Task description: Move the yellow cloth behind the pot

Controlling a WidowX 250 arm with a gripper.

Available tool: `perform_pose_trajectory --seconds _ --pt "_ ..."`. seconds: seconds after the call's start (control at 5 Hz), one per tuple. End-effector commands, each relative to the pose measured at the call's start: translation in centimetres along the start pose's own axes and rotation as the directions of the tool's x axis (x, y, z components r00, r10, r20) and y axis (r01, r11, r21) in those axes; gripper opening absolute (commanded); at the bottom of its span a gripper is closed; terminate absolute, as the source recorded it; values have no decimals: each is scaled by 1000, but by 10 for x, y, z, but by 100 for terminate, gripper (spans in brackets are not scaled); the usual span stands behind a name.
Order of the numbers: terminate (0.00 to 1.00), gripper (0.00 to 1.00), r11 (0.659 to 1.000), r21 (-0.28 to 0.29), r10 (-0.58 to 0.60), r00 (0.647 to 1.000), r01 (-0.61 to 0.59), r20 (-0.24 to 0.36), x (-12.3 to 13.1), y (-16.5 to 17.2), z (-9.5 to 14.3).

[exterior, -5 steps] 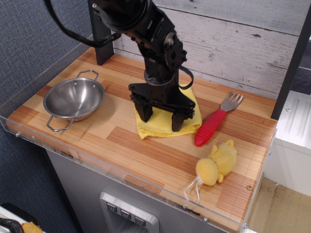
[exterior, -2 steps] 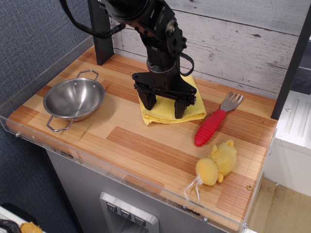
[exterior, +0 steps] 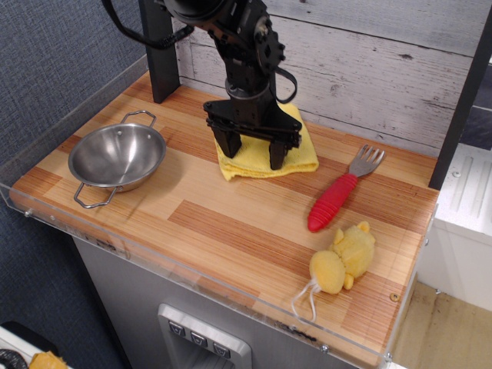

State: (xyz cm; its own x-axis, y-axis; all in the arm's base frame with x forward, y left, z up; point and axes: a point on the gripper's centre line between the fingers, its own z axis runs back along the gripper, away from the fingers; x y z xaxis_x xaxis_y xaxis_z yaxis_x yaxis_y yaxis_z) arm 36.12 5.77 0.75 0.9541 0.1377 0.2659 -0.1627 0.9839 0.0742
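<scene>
Cloth (exterior: 261,154) and claw (exterior: 252,149) had slid toward the back wall together, the fingers spread apart and pressing on it, with one pot (exterior: 117,157) left of the claw, one fork (exterior: 343,189) and one plush (exterior: 343,258) right.

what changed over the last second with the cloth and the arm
The black claw and the flat folded yellow cloth under it have slid together toward the back wall and slightly left; the cloth's front edge now sits farther from the table's front. The claw's fingers look spread over the cloth, pressing rather than lifting it. The shiny steel pot, red-handled fork and yellow plush toy stayed put.
</scene>
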Motion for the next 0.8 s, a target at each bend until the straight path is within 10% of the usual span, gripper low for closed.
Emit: perform_pose_trajectory --seconds 0.0,0.6 --pt "0 100 998 41 58 998 -57 -25 1 39 -7" --pt "0 100 1000 12 13 995 -12 -96 -7 37 3"
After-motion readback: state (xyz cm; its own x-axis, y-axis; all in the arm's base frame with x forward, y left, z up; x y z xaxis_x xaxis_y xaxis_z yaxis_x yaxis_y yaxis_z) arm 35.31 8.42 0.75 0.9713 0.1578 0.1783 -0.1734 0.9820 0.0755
